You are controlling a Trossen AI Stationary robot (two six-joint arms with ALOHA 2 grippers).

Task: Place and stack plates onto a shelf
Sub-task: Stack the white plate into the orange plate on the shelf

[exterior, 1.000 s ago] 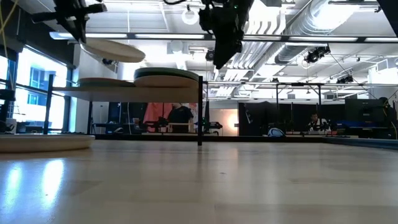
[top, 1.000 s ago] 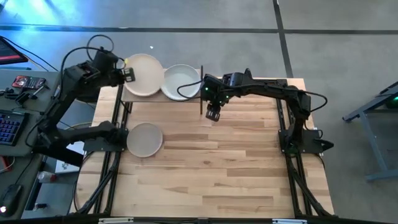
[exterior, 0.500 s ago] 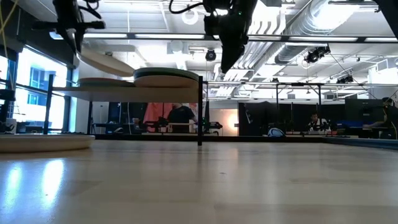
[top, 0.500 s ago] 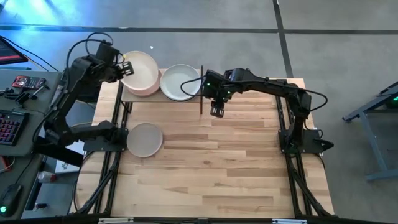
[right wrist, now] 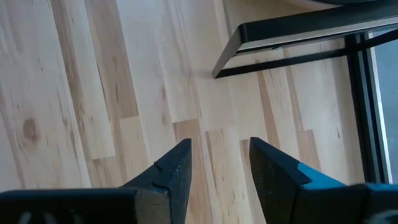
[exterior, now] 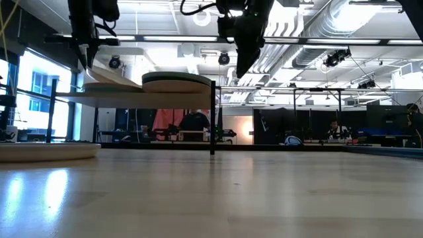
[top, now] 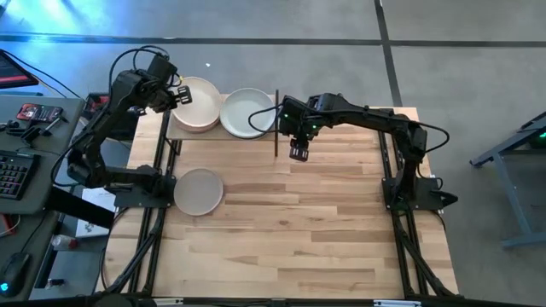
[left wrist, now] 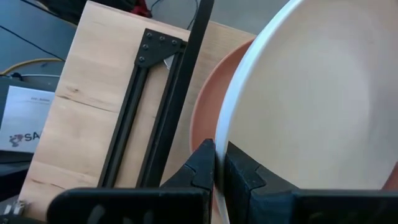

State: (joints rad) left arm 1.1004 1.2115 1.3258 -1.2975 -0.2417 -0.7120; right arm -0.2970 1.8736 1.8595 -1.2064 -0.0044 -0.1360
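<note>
Nearest, a grey-beige round plate (top: 198, 191) lies on the butcher-block tabletop (top: 290, 230); beyond, right gripper (top: 297, 153) hangs empty, fingers parted, beside the raised light-wood shelf (top: 223, 132), where left gripper (left wrist: 219, 167) pinches a cream round plate (top: 196, 103) tilted over a terracotta plate (left wrist: 208, 109).

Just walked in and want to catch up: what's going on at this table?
The left tool grips a cream plate by its rim, holding it tilted over a terracotta plate on the shelf. A pale plate sits beside them. The right tool hangs open above the tabletop by the shelf. Another plate waits on the table.
</note>
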